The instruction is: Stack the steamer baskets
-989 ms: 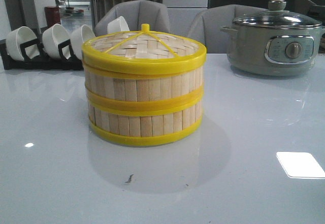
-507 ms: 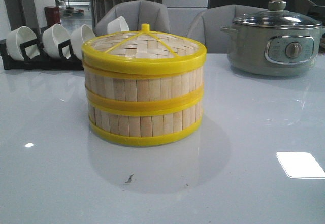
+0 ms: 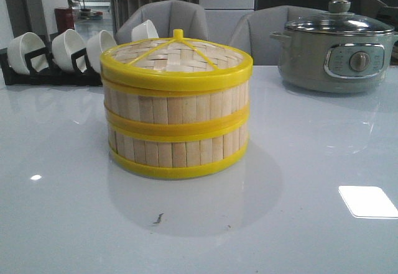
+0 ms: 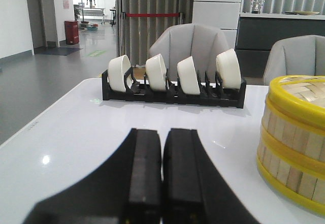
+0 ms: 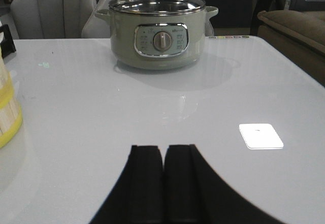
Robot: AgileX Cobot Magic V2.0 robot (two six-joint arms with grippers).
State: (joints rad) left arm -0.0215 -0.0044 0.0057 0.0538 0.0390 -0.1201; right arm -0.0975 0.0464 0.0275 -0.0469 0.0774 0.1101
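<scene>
Two steamer baskets stand stacked in the middle of the table, the upper basket [image 3: 177,103] on the lower basket [image 3: 177,153], with the woven bamboo lid [image 3: 177,55] on top. The stack also shows in the left wrist view [image 4: 294,137] and a sliver of it in the right wrist view [image 5: 7,115]. My left gripper [image 4: 162,132] is shut and empty, well above the table to the left of the stack. My right gripper [image 5: 164,149] is shut and empty, to the right of the stack. Neither gripper shows in the front view.
A black rack with several white bowls [image 3: 59,53] stands at the back left, also in the left wrist view [image 4: 172,84]. A grey electric pot with a glass lid [image 3: 336,47] stands at the back right, also in the right wrist view [image 5: 160,33]. Grey chairs are behind the table.
</scene>
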